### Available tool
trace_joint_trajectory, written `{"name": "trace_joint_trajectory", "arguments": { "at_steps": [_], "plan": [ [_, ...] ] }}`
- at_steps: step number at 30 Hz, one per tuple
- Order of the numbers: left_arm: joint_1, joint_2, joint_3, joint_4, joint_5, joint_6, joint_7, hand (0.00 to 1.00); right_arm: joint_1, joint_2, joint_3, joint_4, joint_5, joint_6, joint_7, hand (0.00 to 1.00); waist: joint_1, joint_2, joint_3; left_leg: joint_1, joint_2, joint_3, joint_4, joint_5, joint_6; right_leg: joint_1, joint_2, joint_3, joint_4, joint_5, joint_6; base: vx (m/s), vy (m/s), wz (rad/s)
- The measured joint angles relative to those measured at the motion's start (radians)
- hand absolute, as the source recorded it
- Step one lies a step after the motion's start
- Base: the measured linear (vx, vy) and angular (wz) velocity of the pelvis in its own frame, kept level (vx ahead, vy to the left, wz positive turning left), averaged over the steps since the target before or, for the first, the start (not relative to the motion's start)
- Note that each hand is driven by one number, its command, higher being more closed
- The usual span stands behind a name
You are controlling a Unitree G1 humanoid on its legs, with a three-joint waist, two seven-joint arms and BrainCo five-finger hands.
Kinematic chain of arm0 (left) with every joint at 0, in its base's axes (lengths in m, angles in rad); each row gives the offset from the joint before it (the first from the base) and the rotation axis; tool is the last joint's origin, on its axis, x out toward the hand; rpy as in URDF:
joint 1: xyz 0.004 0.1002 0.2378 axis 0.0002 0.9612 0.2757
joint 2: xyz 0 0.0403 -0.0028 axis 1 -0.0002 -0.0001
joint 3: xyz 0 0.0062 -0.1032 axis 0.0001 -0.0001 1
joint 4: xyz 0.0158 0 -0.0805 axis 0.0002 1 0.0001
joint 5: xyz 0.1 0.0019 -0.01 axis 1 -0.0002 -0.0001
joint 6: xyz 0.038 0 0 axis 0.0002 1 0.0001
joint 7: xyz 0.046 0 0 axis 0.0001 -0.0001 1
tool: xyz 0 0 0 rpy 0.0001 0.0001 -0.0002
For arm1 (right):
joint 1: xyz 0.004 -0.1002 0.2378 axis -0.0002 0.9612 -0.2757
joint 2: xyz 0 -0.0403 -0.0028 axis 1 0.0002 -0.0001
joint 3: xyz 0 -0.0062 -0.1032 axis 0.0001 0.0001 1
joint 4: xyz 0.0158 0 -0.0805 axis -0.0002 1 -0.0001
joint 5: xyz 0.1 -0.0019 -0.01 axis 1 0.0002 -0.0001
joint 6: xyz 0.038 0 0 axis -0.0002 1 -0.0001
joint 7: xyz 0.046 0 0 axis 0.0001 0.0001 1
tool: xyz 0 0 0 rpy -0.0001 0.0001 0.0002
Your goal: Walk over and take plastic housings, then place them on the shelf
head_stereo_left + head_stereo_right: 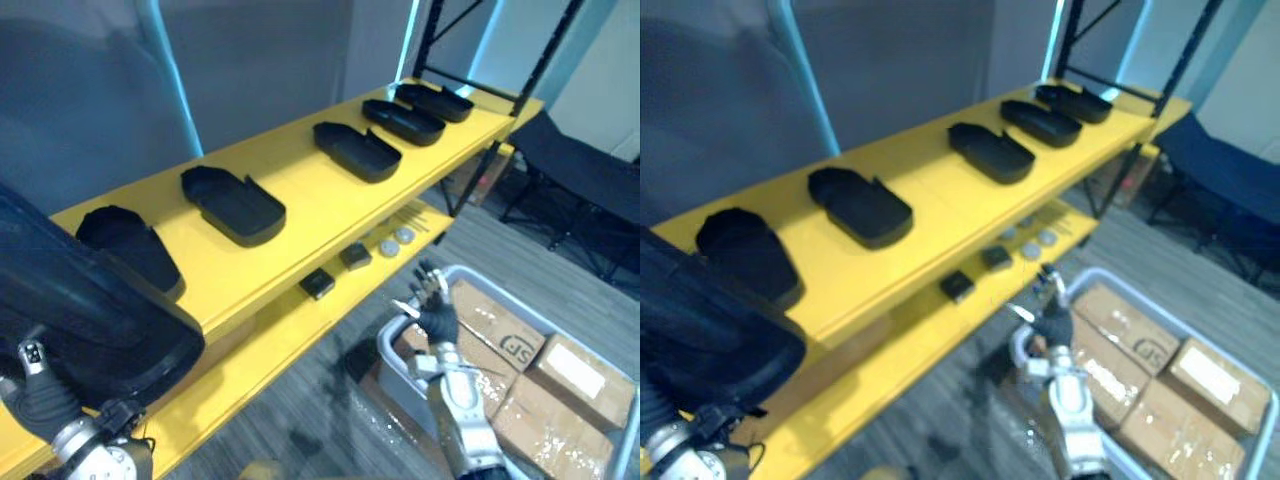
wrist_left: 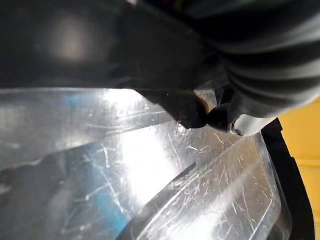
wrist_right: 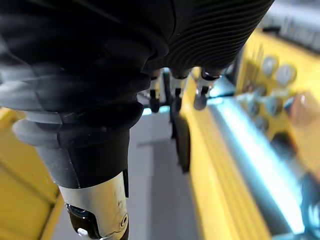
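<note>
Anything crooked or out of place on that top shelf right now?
Nothing stands out. Five black housings lie open side up in a row along the yellow top shelf, apart from each other and angled alike. A sixth housing is by the left hand.

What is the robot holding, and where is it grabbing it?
A big black plastic housing sits at the left hand, by its near lower edge; the grip itself cannot be told. The right hand holds nothing.

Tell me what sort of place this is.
Probably a storeroom or workshop: a yellow shelf holds a row of black housings, and a grey bin of cardboard boxes stands beside it.
</note>
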Motion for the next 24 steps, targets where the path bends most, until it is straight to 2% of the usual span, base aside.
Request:
{"name": "trace_joint_trajectory", "arguments": {
  "at_steps": [2,3,8,12,13,14,15,16,17,19,21,23,24],
  "plan": [
    [-0.002,0.001,-0.001,0.021,0.000,0.012,-0.005,1.00,0.029,-0.004,-0.022,-0.004,0.019,-0.002,0.013,0.00,-0.017,0.003,0.002,-0.032,0.015,0.046,0.028,-0.006,0.007,-0.001,0.000,-0.028,0.000,-0.005,0.002,-0.02,-0.016,0.45],
    [-0.022,0.001,-0.007,0.045,-0.011,0.032,-0.018,1.00,0.055,-0.008,-0.042,-0.004,0.028,-0.003,0.018,0.00,-0.035,0.009,0.010,-0.070,0.050,0.127,0.071,0.006,-0.009,-0.001,-0.002,-0.060,0.010,-0.008,0.006,-0.03,0.005,0.66],
    [-0.016,-0.003,-0.041,0.074,-0.072,0.067,-0.018,1.00,0.072,-0.014,-0.040,-0.004,0.033,-0.033,0.037,0.00,-0.026,0.004,0.044,-0.078,0.053,0.167,0.086,0.009,-0.006,-0.001,-0.014,-0.069,0.041,-0.027,0.009,-0.01,0.043,0.18],
    [-0.020,-0.004,-0.075,0.077,-0.073,0.063,-0.007,1.00,0.070,-0.016,-0.037,-0.004,0.016,-0.062,0.050,0.00,-0.029,0.009,0.058,-0.080,0.062,0.220,0.105,0.010,-0.002,-0.008,-0.027,-0.050,0.084,-0.056,0.015,0.00,0.036,0.08],
    [-0.031,-0.002,-0.092,0.077,-0.073,0.056,-0.009,1.00,0.071,-0.016,-0.035,-0.003,0.002,-0.065,0.048,0.00,-0.034,0.011,0.060,-0.082,0.061,0.219,0.107,0.010,0.002,-0.020,-0.023,0.008,0.110,-0.093,0.029,-0.05,0.023,0.45],
    [-0.049,0.008,-0.123,0.078,-0.073,0.042,-0.012,1.00,0.080,-0.017,-0.038,-0.004,-0.006,-0.069,0.044,0.00,-0.048,0.013,0.062,-0.095,0.051,0.190,0.112,0.013,0.007,-0.045,-0.006,0.129,0.156,-0.148,0.036,-0.07,0.011,0.70],
    [-0.064,0.013,-0.142,0.078,-0.072,0.036,-0.018,1.00,0.087,-0.017,-0.042,-0.006,-0.007,-0.070,0.033,0.00,-0.063,0.013,0.062,-0.108,0.040,0.160,0.117,0.015,0.011,-0.057,0.008,0.198,0.179,-0.178,0.030,-0.06,-0.024,1.21],
    [-0.103,0.028,-0.182,0.082,-0.072,0.021,-0.030,1.00,0.109,-0.016,-0.059,-0.012,-0.010,-0.075,0.018,0.00,-0.090,0.010,0.061,-0.130,0.014,0.106,0.116,0.027,0.021,-0.081,0.026,0.304,0.230,-0.235,0.012,-0.06,-0.077,1.41],
    [-0.142,0.047,-0.219,0.084,-0.070,0.006,-0.034,1.00,0.128,-0.015,-0.081,-0.017,-0.027,-0.080,0.004,0.00,-0.100,0.011,0.061,-0.150,-0.010,0.063,0.116,0.039,0.024,-0.106,0.036,0.373,0.277,-0.280,-0.001,-0.04,-0.073,1.30],
    [-0.187,0.058,-0.243,0.085,-0.065,-0.009,-0.034,1.00,0.139,-0.016,-0.109,-0.018,-0.048,-0.099,0.003,0.00,-0.100,0.019,0.070,-0.158,-0.020,0.045,0.125,0.045,0.021,-0.103,0.032,0.375,0.291,-0.283,0.002,-0.01,-0.024,0.60],
    [-0.217,0.067,-0.241,0.084,-0.065,-0.026,-0.033,1.00,0.113,-0.018,-0.130,-0.028,-0.073,-0.119,0.003,0.00,-0.101,0.031,0.085,-0.168,-0.007,0.045,0.149,0.045,0.021,-0.103,0.038,0.367,0.290,-0.273,0.004,-0.02,0.000,0.13],
    [-0.242,0.080,-0.242,0.078,-0.057,-0.054,-0.038,1.00,0.051,-0.031,-0.153,-0.047,-0.094,-0.150,0.000,0.00,-0.101,0.040,0.124,-0.168,0.012,0.054,0.159,0.044,0.020,-0.106,0.049,0.386,0.285,-0.255,-0.007,-0.09,0.012,-0.19],
    [-0.260,0.086,-0.243,0.073,-0.053,-0.080,-0.075,1.00,0.011,-0.045,-0.166,-0.052,-0.105,-0.180,-0.020,0.00,-0.103,0.047,0.155,-0.176,0.022,0.061,0.171,0.041,0.016,-0.110,0.059,0.391,0.277,-0.249,-0.012,-0.14,0.025,-0.19]
  ]
}}
